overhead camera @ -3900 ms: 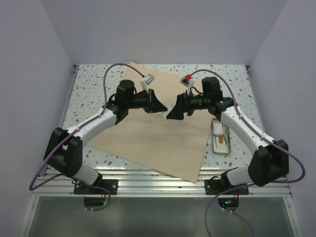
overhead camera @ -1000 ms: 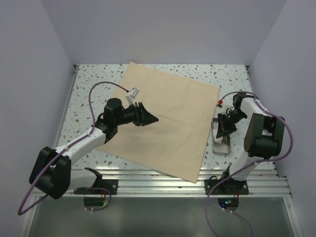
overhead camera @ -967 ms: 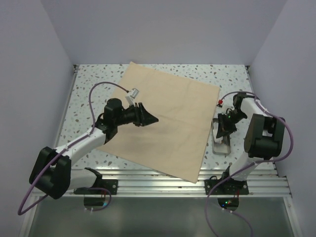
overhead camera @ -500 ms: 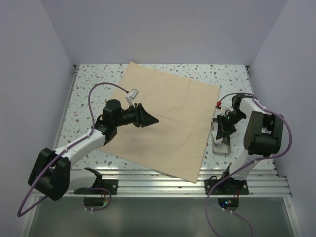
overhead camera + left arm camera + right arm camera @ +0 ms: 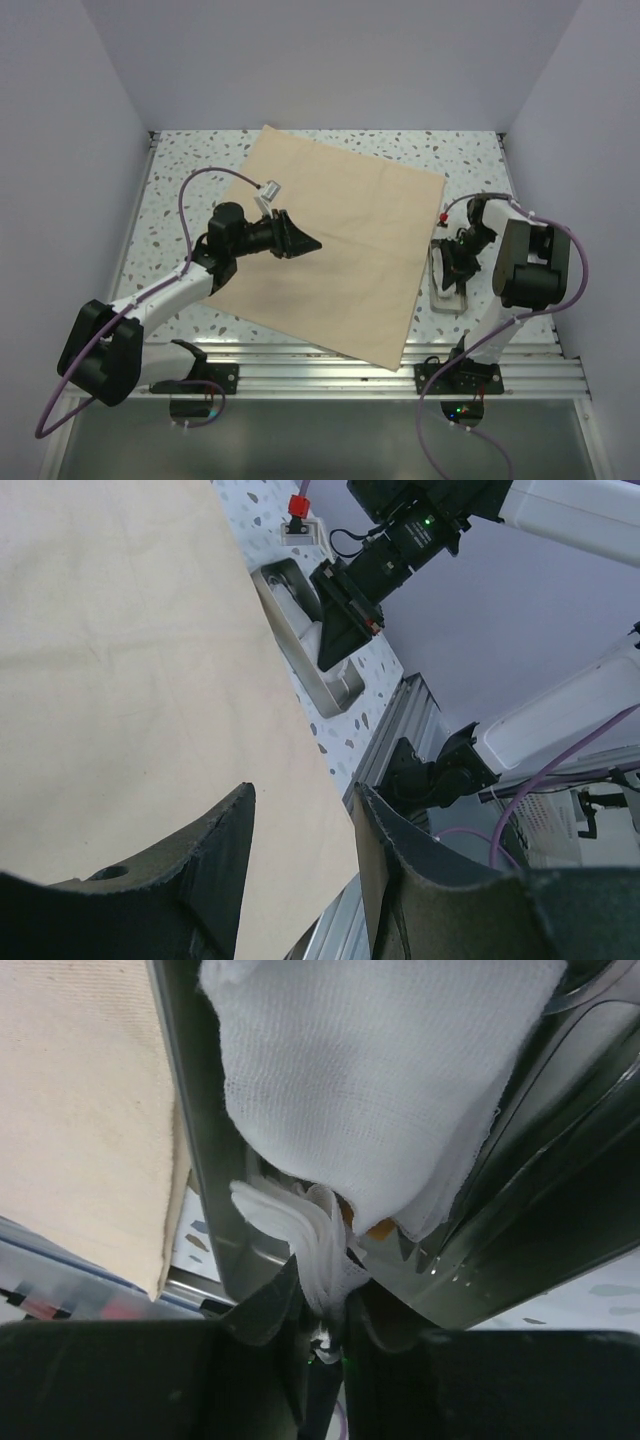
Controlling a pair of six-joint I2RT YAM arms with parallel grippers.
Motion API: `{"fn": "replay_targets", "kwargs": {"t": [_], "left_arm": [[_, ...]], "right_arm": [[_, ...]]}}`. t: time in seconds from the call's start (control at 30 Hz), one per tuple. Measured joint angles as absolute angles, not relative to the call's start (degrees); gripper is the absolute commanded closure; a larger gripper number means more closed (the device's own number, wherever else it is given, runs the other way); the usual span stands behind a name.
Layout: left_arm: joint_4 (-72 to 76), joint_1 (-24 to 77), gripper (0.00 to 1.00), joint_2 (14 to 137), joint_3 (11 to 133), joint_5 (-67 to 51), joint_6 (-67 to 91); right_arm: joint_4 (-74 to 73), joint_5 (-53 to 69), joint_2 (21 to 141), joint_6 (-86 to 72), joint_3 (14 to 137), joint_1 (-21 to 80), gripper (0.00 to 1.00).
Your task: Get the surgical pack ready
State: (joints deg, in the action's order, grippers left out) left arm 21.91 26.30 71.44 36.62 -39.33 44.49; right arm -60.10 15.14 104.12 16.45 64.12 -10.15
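A wide tan-beige cloth wrap (image 5: 330, 240) lies flat on the speckled counter (image 5: 180, 170); the left fingers (image 5: 220, 860) hover above it, apart and empty. The right fingers (image 5: 260, 1320), inside the small silver metal tray (image 5: 200, 1160), seem pinched on white folded gauze (image 5: 380, 1080): best let go there, in the tray.

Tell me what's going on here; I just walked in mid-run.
The tan cloth wrap lies spread flat on the table. The left gripper hovers above it, jaws open and empty. The right gripper is down in the metal tray beside the cloth, pinching white gauze. Nothing lies on the cloth yet.
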Motion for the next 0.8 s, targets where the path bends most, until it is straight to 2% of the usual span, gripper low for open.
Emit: {"fn": "replay_targets", "kwargs": {"t": [0.2,0.3,0.33,0.4,0.47,0.8], "left_arm": [[22.7,26.3,0.52,71.4,36.0,-39.9,44.6],[22.7,26.3,0.52,71.4,35.5,-40.1,44.6],[22.8,26.3,0.52,71.4,35.4,-40.1,44.6],[22.9,26.3,0.52,71.4,35.2,-40.2,44.6],[23.1,26.3,0.52,71.4,35.1,-40.3,44.9],[24.6,26.3,0.52,71.8,34.8,-40.6,45.9]], "right_arm": [[-59.1,12.3,103.7,15.4,63.4,-10.2,0.64],[-58.8,11.8,103.3,15.0,63.4,-10.2,0.60],[-58.7,11.6,103.0,14.9,63.4,-10.2,0.55],[-58.7,11.4,102.2,14.5,63.4,-10.2,0.40],[-58.7,11.1,100.7,13.6,63.4,-10.2,0.01],[-56.1,1.0,85.3,9.9,65.9,-9.8,0.01]]}}
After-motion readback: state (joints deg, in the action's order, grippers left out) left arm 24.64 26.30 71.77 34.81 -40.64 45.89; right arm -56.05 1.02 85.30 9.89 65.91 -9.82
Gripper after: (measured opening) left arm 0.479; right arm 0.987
